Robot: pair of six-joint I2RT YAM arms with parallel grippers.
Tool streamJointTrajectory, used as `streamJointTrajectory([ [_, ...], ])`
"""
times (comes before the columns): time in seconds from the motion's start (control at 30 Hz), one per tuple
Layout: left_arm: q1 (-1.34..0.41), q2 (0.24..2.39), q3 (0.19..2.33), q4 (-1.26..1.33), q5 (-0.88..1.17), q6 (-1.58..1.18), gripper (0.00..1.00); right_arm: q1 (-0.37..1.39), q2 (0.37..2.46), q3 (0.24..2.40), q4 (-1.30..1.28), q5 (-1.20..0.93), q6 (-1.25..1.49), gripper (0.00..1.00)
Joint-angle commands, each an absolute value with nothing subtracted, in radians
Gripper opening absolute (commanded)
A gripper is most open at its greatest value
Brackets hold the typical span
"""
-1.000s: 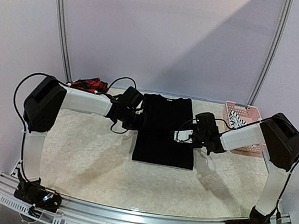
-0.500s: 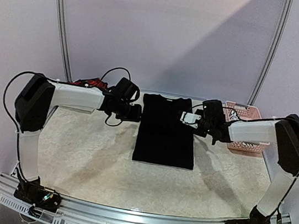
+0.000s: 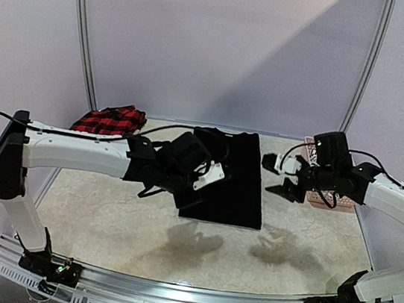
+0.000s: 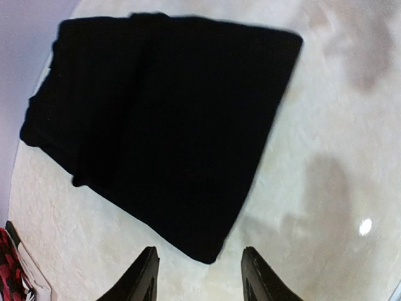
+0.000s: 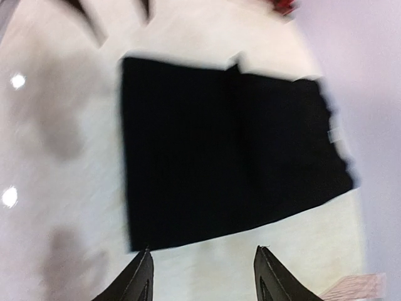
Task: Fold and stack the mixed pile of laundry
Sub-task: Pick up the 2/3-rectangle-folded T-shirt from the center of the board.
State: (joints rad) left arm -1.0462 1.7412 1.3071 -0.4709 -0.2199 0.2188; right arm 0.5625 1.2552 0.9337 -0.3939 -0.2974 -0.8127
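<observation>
Both arms have shifted since half a second ago. Your left end effector (image 3: 212, 174) has swung from the far left edge of the black T-shirt (image 3: 241, 181) to over its near left part. Your right end effector (image 3: 279, 179) has drawn off the shirt's right edge and now sits near the pink basket (image 3: 321, 201).

Both are released and hold nothing. In each wrist view the jaws stand apart with bare desk (image 3: 118, 215) between them.

From your left end effector (image 4: 200, 279), the black T-shirt (image 4: 169, 119) lies flat ahead, its nearest corner just beyond the gap. From your right end effector (image 5: 203, 282), the black T-shirt (image 5: 219, 163) also lies ahead, blurred, its edge just past the tips.

The shirt keeps its long folded rectangle. The red-and-black plaid piece (image 3: 110, 119) lies well off to the left of your left end effector, apart from the shirt.
</observation>
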Motion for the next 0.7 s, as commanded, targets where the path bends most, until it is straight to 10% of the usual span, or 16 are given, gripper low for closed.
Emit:
streamJointTrajectory([
  [0.0,-1.022,1.758,1.237,-0.54,-0.152,0.465,0.46,0.574,1.336,0.863,-0.547,-0.382,-0.891,0.55],
  [0.67,-0.931,1.955,1.273,-0.509,-0.066,0.509,0.37,0.628,1.593,0.885,-0.457,-0.294,-0.906,0.52],
])
